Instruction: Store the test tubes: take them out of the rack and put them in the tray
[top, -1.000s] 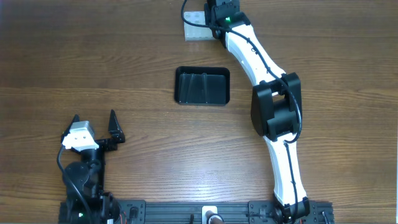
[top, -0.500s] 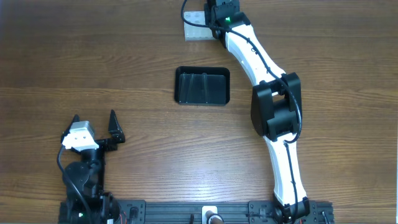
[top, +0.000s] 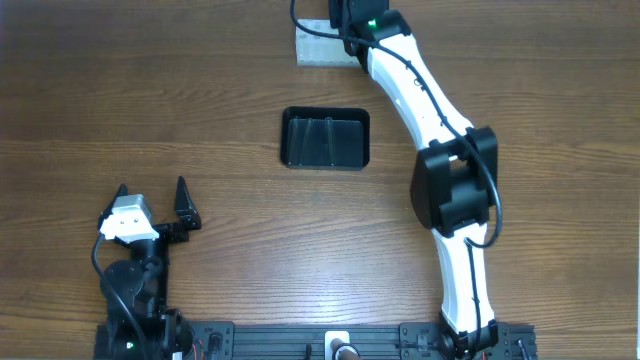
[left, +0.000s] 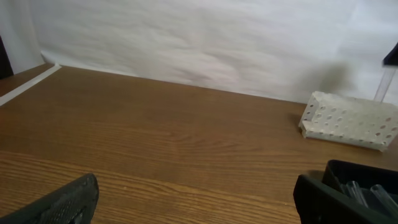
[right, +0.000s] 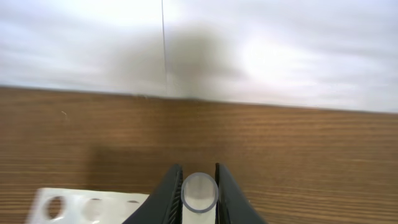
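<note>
A white perforated rack (top: 318, 47) stands at the far edge of the table, also seen as the rack (left: 348, 119) and the rack (right: 87, 205). My right gripper (right: 199, 190) is above it, shut on a clear test tube (right: 199, 193) whose open rim shows between the fingers. That tube (left: 382, 86) hangs above the rack's end. The black tray (top: 326, 138) lies mid-table with clear tubes (left: 367, 191) inside. My left gripper (top: 152, 195) is open near the front left, holding nothing.
A white wall (left: 199, 37) rises right behind the rack. Bare wood table (top: 150, 100) spreads to the left and between tray and rack.
The right arm has shifted slightly to the right and risen, drawing the tube up from the rack. The left arm has stayed still.
</note>
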